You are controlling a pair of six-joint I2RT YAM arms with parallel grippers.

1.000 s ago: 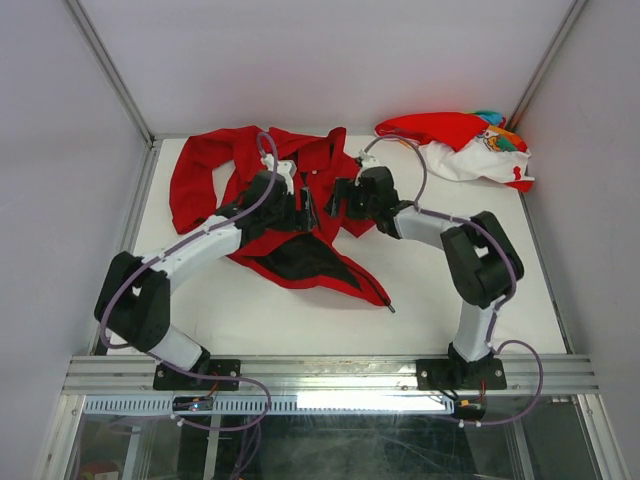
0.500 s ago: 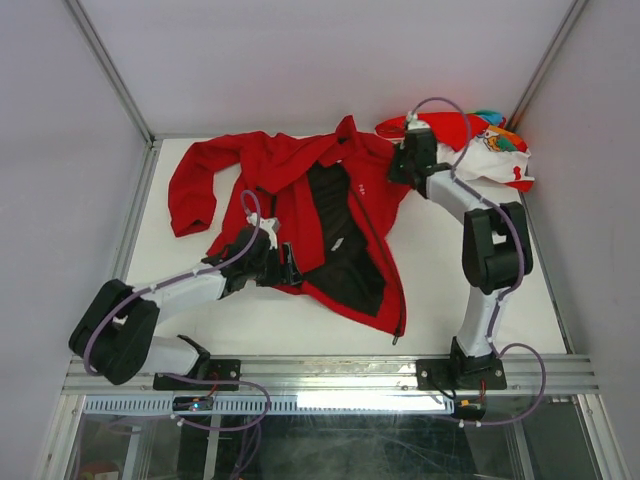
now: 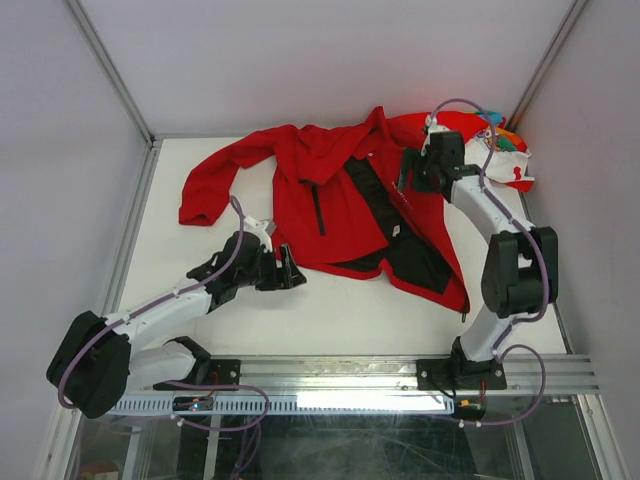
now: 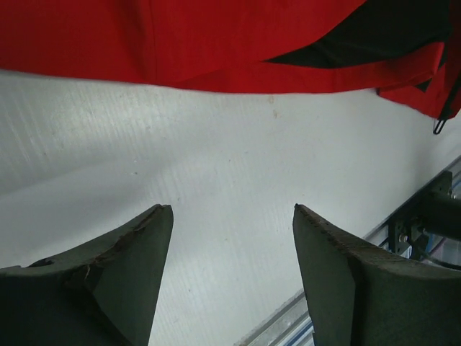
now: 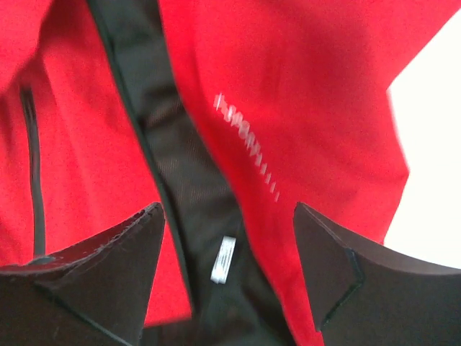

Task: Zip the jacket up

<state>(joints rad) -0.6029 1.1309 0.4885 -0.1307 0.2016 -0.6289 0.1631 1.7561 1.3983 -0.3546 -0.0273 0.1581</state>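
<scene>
The red jacket [image 3: 345, 195] lies spread across the back middle of the table, front open, with black lining [image 3: 405, 245] showing. My left gripper [image 3: 290, 272] is open and empty, on the table just in front of the jacket's hem [image 4: 216, 50]. The zipper's lower end with a small pull [image 4: 438, 126] shows at the right of that view. My right gripper [image 3: 408, 182] is open above the jacket's upper right front. Between its fingers [image 5: 227, 209] I see the black lining strip, a white label [image 5: 224, 258] and blurred white lettering [image 5: 245, 144]; the dark pocket zip [image 5: 32, 173] is off to the left.
A smaller red-and-white printed garment [image 3: 500, 155] lies bunched in the back right corner, touching the jacket. The metal front rail [image 3: 330, 372] runs along the near edge and shows in the left wrist view [image 4: 425, 216]. White enclosure walls [image 3: 70, 200] stand on both sides.
The jacket has been dragged right and spread out, its left sleeve now stretched. The right gripper moved right and slightly nearer. The left gripper, earlier at the hem, now sits clear of it.
</scene>
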